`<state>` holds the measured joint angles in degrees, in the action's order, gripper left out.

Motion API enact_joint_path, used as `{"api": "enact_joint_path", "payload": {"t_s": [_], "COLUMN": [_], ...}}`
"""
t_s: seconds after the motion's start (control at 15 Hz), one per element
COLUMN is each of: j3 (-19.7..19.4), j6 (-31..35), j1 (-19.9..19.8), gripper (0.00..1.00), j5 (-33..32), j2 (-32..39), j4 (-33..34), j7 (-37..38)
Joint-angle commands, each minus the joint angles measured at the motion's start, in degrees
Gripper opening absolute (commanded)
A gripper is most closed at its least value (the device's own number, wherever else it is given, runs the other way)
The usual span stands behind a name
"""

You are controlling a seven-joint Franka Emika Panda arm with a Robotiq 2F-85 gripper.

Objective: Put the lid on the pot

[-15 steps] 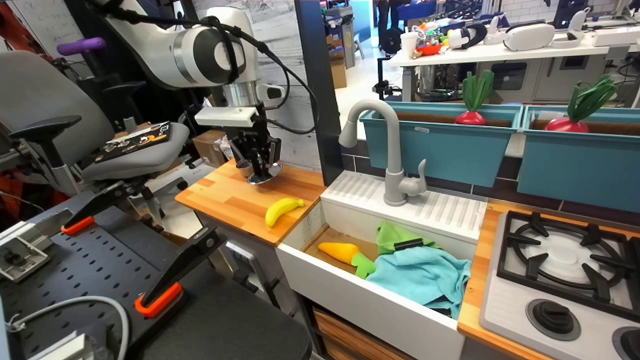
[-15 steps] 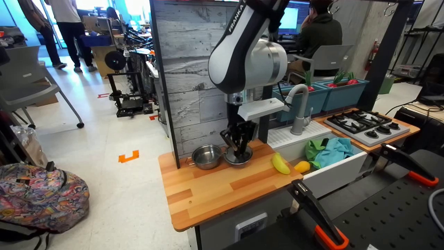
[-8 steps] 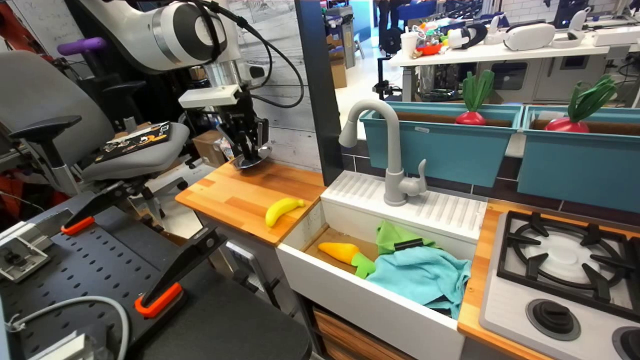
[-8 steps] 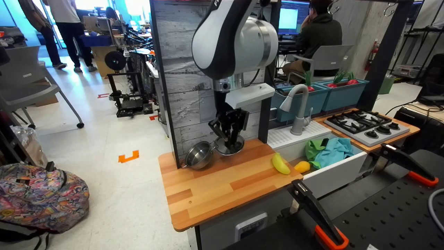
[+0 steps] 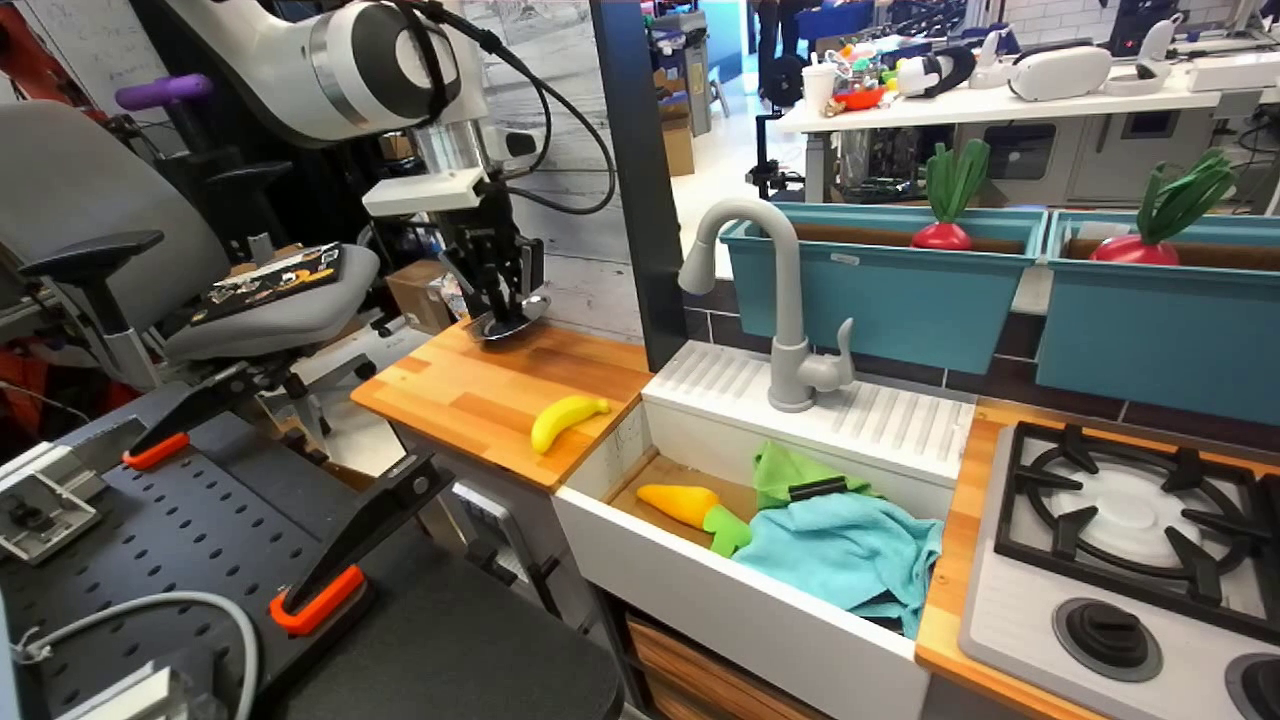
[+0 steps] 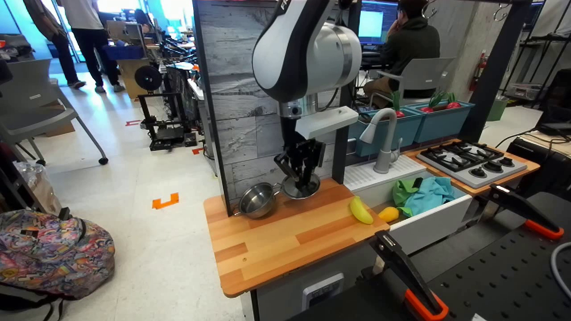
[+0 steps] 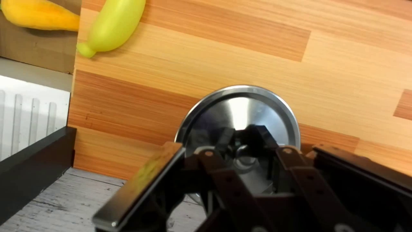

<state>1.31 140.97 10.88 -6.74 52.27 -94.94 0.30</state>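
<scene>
Probably just a bystander, the banana (image 6: 361,210) lies near the sink (image 6: 435,220) on the wooden worktop (image 6: 276,249). Farther back sits the pot (image 6: 257,200), uncovered and tilted, perhaps because the lid (image 7: 239,112), just beside it, bears against it; whether the two touch is unclear. The lid appears held about its middle, a grasp that would leave its underside free to settle onto the pot. Above it, the gripper (image 7: 240,139) has its jaws drawn nearly together, apparently clasping the lid.
</scene>
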Motion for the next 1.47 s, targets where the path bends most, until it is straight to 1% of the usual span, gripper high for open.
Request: {"api": "enact_joint_path", "payload": {"t_s": [0.0,0.33,0.67,0.87,1.07,1.4], "j3": [-0.3,-0.4,-0.3,0.9,1.6,3.0], "j6": [-1.4,-0.4,-0.3,0.8,1.5,1.7], "j1": [-1.1,-2.9,-2.5,-2.4,-1.6,-1.1], "gripper": [0.06,0.06,0.06,0.06,0.06,0.06], "j5": [-0.2,0.2,-0.5,-0.8,-1.5,-1.6], "j2": [0.2,0.3,0.5,1.0,1.8,4.5], "j4": [0.0,-1.2,-0.9,-0.4,0.9,5.2], "j7": [-0.3,-0.5,-0.6,-2.8,-3.7,-6.1]}}
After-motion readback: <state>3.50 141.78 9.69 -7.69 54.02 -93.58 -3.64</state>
